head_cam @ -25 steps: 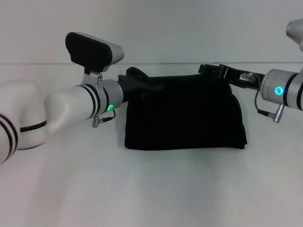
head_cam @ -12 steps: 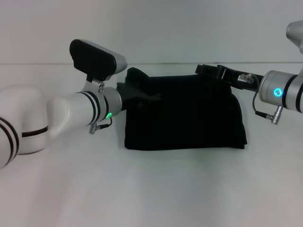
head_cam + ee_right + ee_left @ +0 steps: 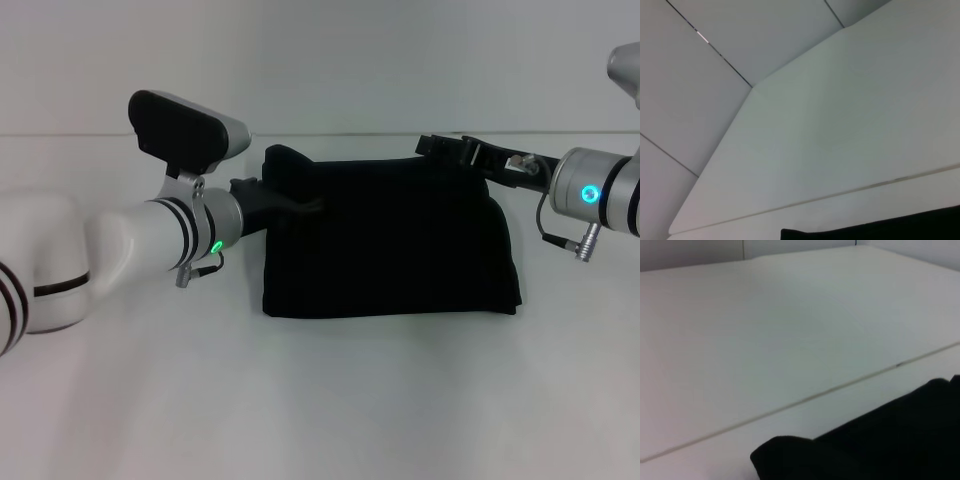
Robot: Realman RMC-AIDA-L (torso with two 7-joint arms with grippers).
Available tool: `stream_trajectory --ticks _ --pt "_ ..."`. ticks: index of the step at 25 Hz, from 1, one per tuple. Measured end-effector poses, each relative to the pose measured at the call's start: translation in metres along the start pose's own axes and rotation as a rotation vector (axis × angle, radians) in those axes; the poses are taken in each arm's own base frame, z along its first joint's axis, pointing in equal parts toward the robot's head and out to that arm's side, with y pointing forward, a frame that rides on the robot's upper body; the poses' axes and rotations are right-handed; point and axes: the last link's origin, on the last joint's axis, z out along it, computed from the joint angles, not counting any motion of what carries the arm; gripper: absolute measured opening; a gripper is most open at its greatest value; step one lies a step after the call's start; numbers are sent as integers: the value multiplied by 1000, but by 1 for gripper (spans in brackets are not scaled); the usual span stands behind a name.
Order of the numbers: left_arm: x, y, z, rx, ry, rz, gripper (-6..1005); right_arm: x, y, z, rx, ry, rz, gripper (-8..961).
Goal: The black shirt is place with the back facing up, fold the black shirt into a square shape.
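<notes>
While both pincers (image 3: 300, 205) (image 3: 440, 148) meet the folded black shirt (image 3: 400, 250) overhead—grip unclear—wrist views show mostly white table and walls.

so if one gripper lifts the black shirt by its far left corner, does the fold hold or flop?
Probably flops: the black shirt is soft cloth in loose folded layers, its far left corner already bunched at the left gripper. It looks light, and a push would likely wrinkle it rather than slide it whole.

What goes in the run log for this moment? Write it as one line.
black shirt: folded rectangle on table | left gripper: at far-left corner | right gripper: at far-right edge | fold: unfinished
</notes>
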Motion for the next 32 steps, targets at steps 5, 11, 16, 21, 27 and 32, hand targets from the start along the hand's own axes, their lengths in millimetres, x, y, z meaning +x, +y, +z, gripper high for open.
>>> stream_trajectory --ticks 5,11,16,21,27,32 --pt "7 -5 0 19 20 -13 715 -1 -1 -1 3 -3 -3 581" --pt "18 -11 -3 23 60 -58 715 -4 -1 -1 10 -12 -5 581" --pt "23 -7 -5 -34 84 -98 716 -5 -2 -1 11 -17 -13 581" --pt "31 -20 -30 -167 183 -201 719 -7 -2 -5 -12 -29 -83 580" --pt "37 -39 -86 -352 354 -278 724 -11 -5 -30 -134 -100 -204 580" --pt "26 -53 -114 -377 438 -328 728 -13 -7 -47 -194 -112 -303 640"
